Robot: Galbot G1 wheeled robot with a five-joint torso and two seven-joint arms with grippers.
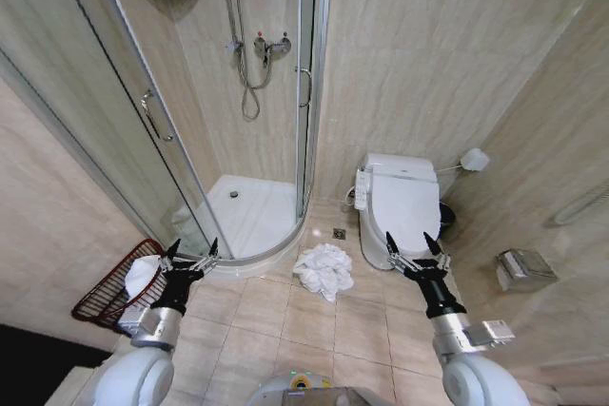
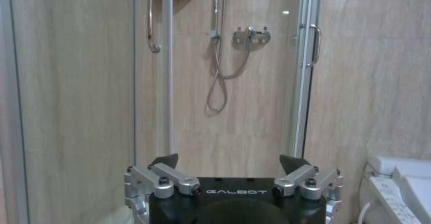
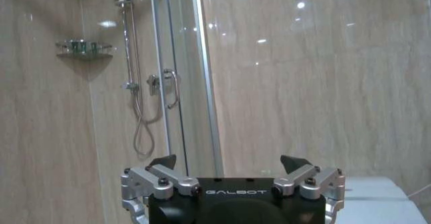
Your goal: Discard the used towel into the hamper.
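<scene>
A crumpled white towel (image 1: 324, 269) lies on the tiled floor between the shower tray and the toilet. The hamper (image 1: 112, 289), a dark reddish-brown open-weave basket, stands at the left against the wall with white cloth inside it. My left gripper (image 1: 193, 254) is open, held up right beside the hamper, left of the towel. My right gripper (image 1: 414, 246) is open in front of the toilet, to the right of the towel. Both are empty. The wrist views show each gripper, left (image 2: 229, 162) and right (image 3: 227, 162), open and facing the shower wall.
A curved glass shower enclosure (image 1: 249, 102) with a white tray (image 1: 252, 208) stands ahead. A white toilet (image 1: 402, 204) sits at right, a tissue holder (image 1: 523, 268) on the right wall. A floor drain (image 1: 340, 233) lies behind the towel.
</scene>
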